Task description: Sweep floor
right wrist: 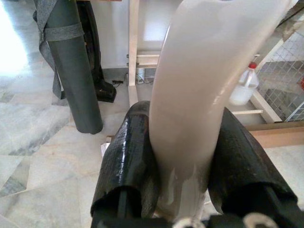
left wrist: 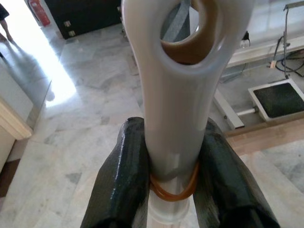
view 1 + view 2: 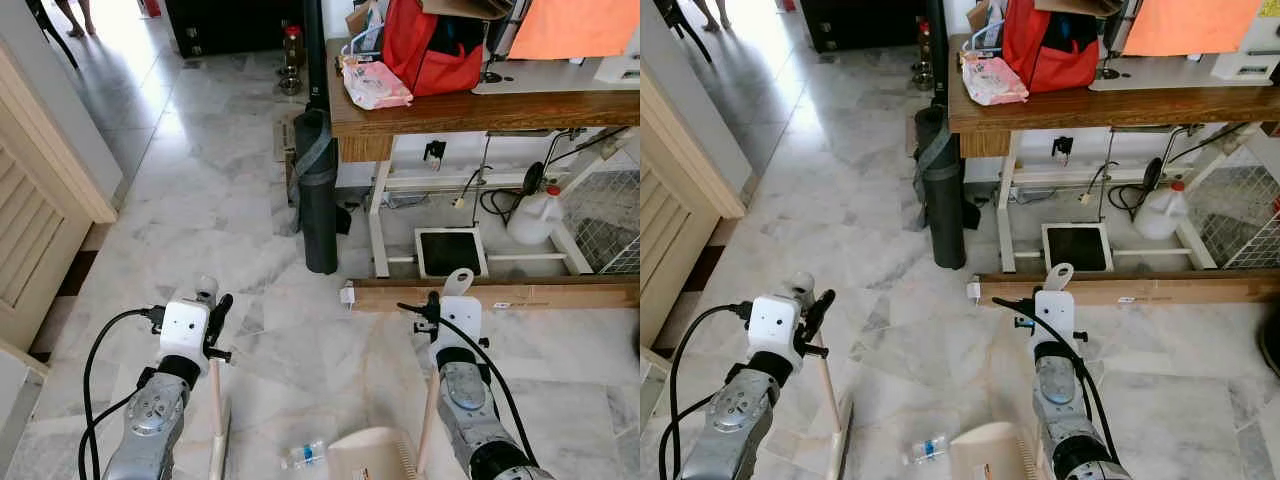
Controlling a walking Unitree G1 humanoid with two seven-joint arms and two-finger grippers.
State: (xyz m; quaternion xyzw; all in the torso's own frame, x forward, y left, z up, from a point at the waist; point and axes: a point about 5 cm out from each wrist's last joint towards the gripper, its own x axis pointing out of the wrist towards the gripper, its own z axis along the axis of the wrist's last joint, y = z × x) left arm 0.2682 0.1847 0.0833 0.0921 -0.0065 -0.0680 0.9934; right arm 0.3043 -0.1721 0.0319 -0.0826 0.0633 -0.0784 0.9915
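On the marble floor [image 3: 200, 200] before me, low between my arms, a small plastic bottle [image 3: 303, 455] lies on its side just beside the cream dustpan [image 3: 372, 455]. My left gripper [image 2: 167, 190] is clamped on the broom handle [image 2: 178, 95], both black fingers [image 2: 121, 180] pressed against its pale plastic end, with an orange rubber band [image 2: 173, 190] around the handle between them. From my head, that handle runs down from the left gripper [image 3: 213, 320] to the broom head [image 3: 218, 455] near the bottle. My right gripper [image 1: 183, 156] is squeezed around the dustpan handle [image 1: 209, 76], fingers [image 1: 128, 156] tight on either side; it stands upright from the pan to my right gripper [image 3: 445, 300].

Ahead stands a wooden table [image 3: 480, 105] with a red bag [image 3: 435, 45] on it, a dark rolled mat [image 3: 318, 190] upright against its corner, a white jug [image 3: 535, 215] underneath, and a long plank [image 3: 500, 293] on the floor in front.
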